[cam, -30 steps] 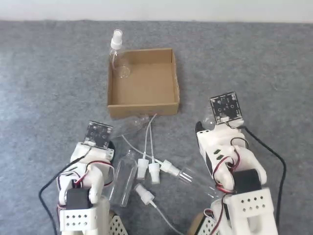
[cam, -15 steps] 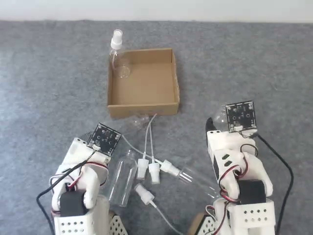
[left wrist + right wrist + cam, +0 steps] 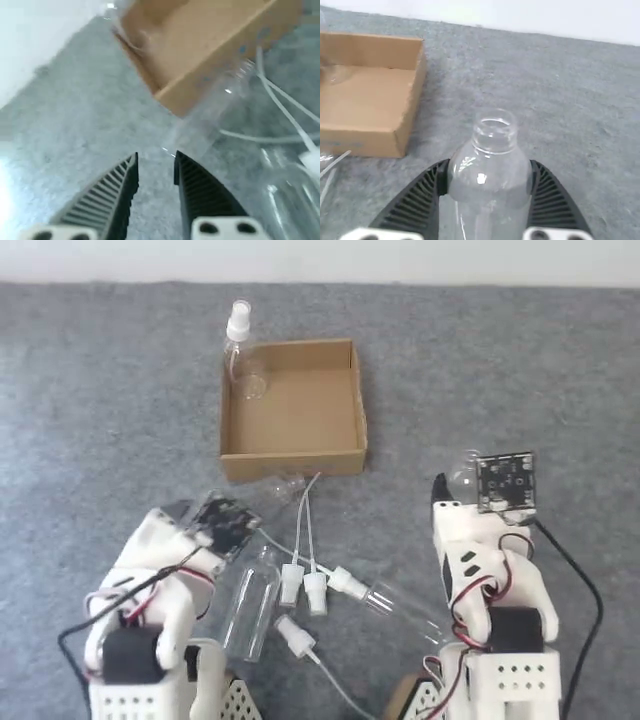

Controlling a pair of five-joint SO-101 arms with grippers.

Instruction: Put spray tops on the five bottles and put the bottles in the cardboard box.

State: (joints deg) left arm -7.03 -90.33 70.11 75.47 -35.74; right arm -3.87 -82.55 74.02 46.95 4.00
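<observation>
Your right tool (image 3: 489,172) holds a clear bottle (image 3: 493,137) by its sides, lower right of the box (image 3: 292,458). Your left tool (image 3: 156,165) is open just a little, beside a lying bottle (image 3: 250,605).

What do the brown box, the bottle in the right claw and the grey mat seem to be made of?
Box: cardboard, it seems; matt brown, thin folded walls.
Bottle in the right claw: probably clear plastic, though glass is possible; see-through, with glossy highlights.
Grey mat: likely felt or low carpet; dull, speckled, fuzzy surface.
</observation>
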